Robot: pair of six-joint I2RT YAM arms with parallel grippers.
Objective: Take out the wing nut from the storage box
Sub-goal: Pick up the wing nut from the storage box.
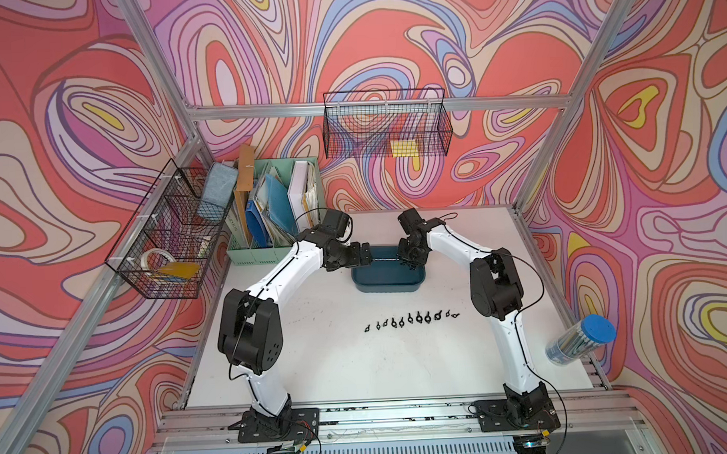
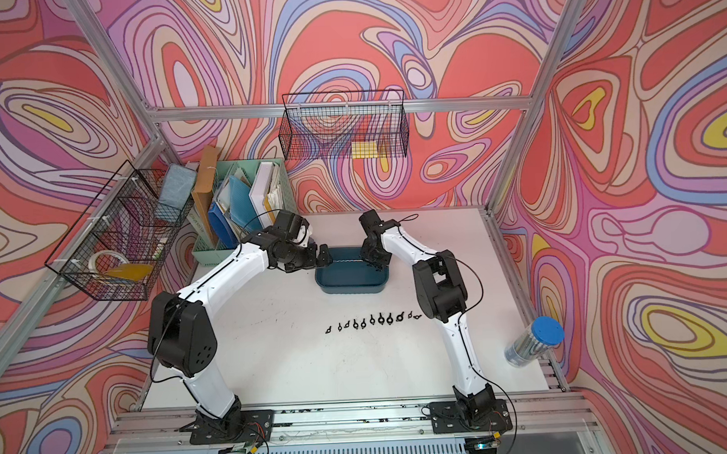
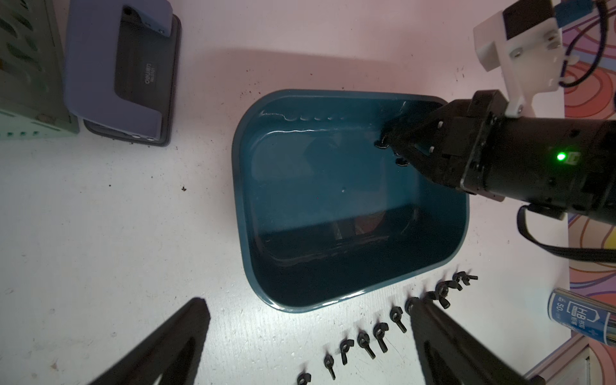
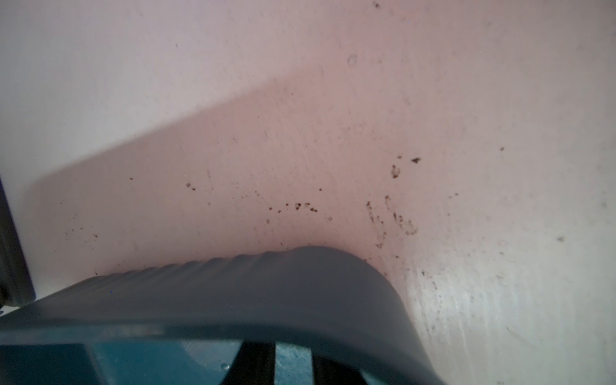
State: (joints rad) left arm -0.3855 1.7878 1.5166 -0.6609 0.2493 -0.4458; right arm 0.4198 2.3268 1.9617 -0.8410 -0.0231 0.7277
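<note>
Several wing nuts in a row, nearest me. Beyond, storage box. Left gripper spread wide, empty, at its left end. Right gripper inside the far-right corner, barely parted, by two boxed wing nuts; I cannot tell whether it holds one.

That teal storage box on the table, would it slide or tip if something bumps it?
Probably slides: the storage box sits flat on the smooth white table and looks nearly empty, so likely light. Tipping seems unlikely, as it is shallow and wide. Its glossy walls may be slippery to pinch.
</note>
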